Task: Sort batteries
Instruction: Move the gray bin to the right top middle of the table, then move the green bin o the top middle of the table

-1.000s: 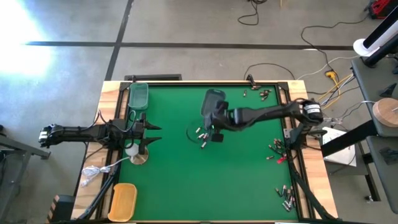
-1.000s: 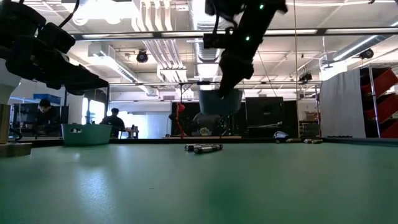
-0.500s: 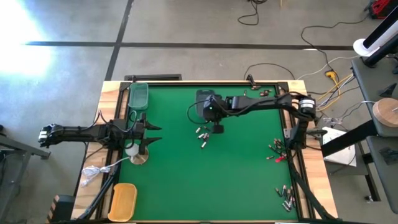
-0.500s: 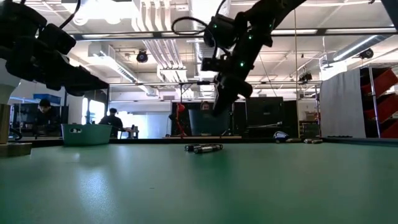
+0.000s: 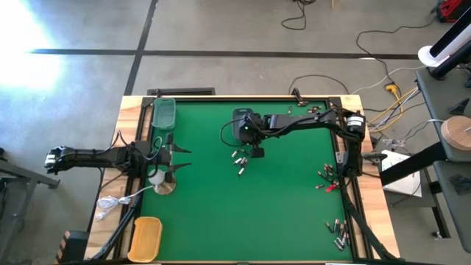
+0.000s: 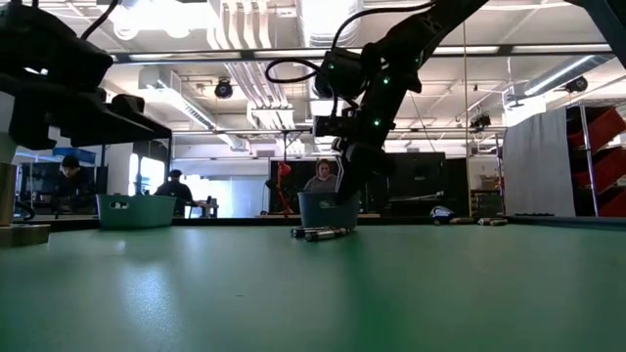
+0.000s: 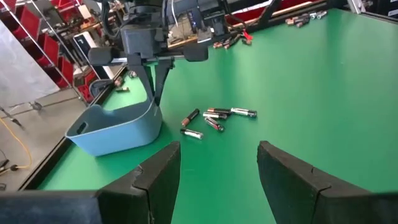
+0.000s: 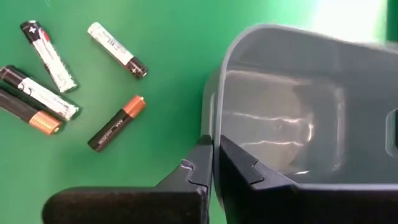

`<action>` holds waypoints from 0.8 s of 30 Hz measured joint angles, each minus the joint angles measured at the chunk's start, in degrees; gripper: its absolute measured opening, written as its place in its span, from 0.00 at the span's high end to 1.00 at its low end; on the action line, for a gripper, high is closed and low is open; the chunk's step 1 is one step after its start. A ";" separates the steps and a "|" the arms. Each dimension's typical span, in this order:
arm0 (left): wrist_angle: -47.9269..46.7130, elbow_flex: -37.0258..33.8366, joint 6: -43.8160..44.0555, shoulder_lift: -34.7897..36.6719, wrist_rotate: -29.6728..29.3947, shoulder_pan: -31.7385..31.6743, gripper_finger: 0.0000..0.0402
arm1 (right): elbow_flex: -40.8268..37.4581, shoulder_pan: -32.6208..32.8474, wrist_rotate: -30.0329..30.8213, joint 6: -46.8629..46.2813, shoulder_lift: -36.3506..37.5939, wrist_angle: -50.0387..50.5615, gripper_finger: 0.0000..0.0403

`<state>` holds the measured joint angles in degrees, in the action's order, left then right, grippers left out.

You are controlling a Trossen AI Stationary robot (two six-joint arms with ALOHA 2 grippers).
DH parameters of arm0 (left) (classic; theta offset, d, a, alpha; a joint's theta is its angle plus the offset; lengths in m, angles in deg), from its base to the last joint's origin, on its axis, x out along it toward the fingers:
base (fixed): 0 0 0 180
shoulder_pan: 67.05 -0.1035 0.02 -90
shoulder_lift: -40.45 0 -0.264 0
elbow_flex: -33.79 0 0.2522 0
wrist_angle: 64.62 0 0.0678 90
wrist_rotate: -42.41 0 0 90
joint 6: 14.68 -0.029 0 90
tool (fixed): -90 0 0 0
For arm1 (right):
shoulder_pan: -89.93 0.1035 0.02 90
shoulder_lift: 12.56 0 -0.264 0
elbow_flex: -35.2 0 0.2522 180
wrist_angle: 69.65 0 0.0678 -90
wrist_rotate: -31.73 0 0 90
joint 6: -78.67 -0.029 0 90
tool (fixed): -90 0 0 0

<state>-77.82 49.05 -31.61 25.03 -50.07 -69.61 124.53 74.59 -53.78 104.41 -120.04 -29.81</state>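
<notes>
Green table spread wide under both arms. Right arm stretched from the far right corner toward the middle. Blue-grey tray sitting upright on the table there, directly under the right gripper, fingers pinched tight on its near wall, one finger inside, one outside. Tray interior bare as far as the wrist view shows. Left gripper parked well off at the left edge, fingers part open, nothing between them, pointed across at the tray. Green tray and yellow tray near that left gripper, one on either side of it along the table's left edge. Batteries lying loose on the table just beside the right gripper, right next to the gripped tray, none inside it. More batteries scattered well away from both grippers, along the right edge.
</notes>
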 joint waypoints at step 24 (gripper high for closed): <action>-10.88 12.14 42.35 -5.18 -25.70 -1.99 0.52 | 5.93 4.20 2.08 -4.17 10.27 -0.22 0.65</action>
<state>-88.70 61.19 10.74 19.85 -75.77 -71.61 130.47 78.79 -51.71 100.25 -109.77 -30.03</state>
